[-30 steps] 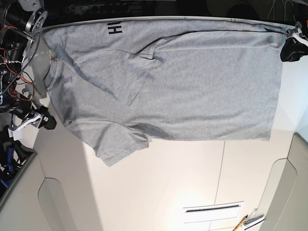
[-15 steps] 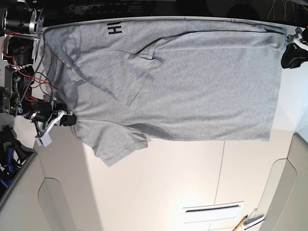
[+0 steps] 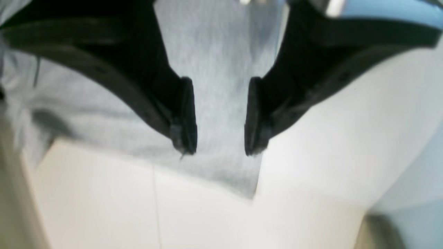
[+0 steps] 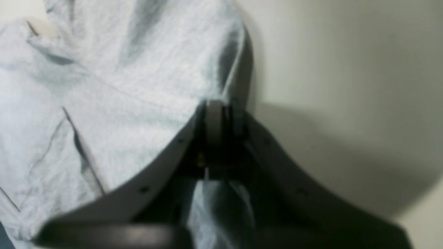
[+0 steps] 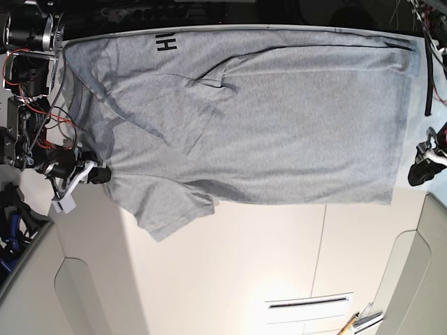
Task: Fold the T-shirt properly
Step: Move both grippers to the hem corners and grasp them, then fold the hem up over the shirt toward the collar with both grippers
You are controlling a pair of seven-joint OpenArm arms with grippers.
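The grey T-shirt (image 5: 279, 118) lies spread on the white table, with black lettering (image 5: 166, 42) at its far left edge. My right gripper (image 5: 102, 174) is at the shirt's left edge, beside the near sleeve (image 5: 167, 206). In the right wrist view it (image 4: 221, 107) is shut on a fold of the shirt (image 4: 121, 86). My left gripper (image 5: 417, 171) is by the shirt's near right corner. In the left wrist view it (image 3: 218, 151) is open, with its fingers (image 3: 185, 117) above the shirt's corner (image 3: 221, 173) and nothing between them.
The white table (image 5: 230, 272) has a seam and a slot (image 5: 309, 303) near the front. Small tools (image 5: 360, 321) lie at the front right. Arm bases and red wiring (image 5: 28, 70) crowd the left edge. A black cable (image 5: 427, 70) hangs at the right.
My right gripper moved in from the left onto the shirt's left edge and stays there. My left gripper moved from the shirt's far right corner to its near right corner.
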